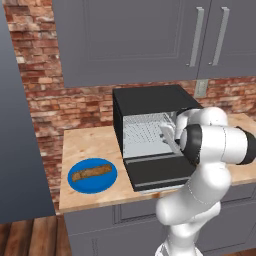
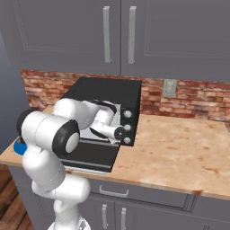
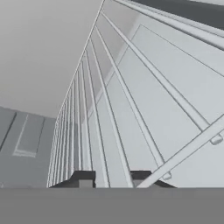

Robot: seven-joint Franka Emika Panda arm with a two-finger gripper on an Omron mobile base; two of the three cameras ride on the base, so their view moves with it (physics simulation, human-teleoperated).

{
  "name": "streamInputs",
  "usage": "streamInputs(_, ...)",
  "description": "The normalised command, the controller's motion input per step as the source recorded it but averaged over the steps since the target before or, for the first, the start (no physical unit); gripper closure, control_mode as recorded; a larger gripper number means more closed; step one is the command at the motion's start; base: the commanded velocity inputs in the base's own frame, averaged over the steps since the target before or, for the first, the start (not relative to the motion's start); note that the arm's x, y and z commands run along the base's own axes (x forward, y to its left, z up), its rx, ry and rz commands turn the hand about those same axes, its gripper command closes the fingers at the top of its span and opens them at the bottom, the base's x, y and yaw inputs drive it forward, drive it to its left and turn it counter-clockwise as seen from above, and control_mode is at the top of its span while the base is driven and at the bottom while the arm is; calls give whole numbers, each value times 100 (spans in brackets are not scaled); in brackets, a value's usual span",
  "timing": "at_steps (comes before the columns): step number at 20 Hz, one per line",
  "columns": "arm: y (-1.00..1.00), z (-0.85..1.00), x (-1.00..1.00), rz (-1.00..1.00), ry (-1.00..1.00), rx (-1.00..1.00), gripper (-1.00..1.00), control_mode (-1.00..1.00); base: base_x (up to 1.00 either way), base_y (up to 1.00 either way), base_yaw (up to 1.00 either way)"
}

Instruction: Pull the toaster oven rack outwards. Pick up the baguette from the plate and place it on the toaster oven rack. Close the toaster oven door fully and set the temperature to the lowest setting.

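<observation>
- On the wooden counter [image 1: 90, 142] below the grey cabinets [image 1: 150, 35], the toaster oven [image 1: 150, 100] stands against the brick wall [image 1: 40, 75], its toaster oven door [image 1: 160, 172] dropped open and lying flat toward the robot.
- Inside the silver cavity, the toaster oven rack [image 1: 142, 132] sits level; in the hand view its wires [image 3: 109, 113] run away from the camera in close parallel lines.
- At the rack's front edge, the gripper [image 3: 109, 178] has its two dark fingertips [image 3: 83, 177] spread apart, with a clear gap between them.
- Left of the oven, well apart from it, the blue plate [image 1: 92, 186] rests near the counter's front edge, with the baguette [image 1: 91, 172] lying across its middle, slightly slanted.
- Down the oven's right front strip, three small round knobs [image 2: 127, 127] show in the right base view, just beside the arm's wrist.
</observation>
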Motion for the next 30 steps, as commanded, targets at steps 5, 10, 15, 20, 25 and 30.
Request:
streamInputs(5,-1,-19,-31,0,43,0,100,-100,0,0,0)
streamInputs(10,-5,-44,-77,0,39,0,100,-100,0,0,0)
streamInputs(15,-1,-61,-100,0,33,0,100,-100,0,0,0)
streamInputs(20,0,-68,-100,-1,30,0,100,-100,0,0,0)
streamInputs(25,0,-61,-100,-2,30,0,100,-100,0,0,0)
streamInputs(30,0,-30,-79,-1,18,0,-100,-100,0,0,0)
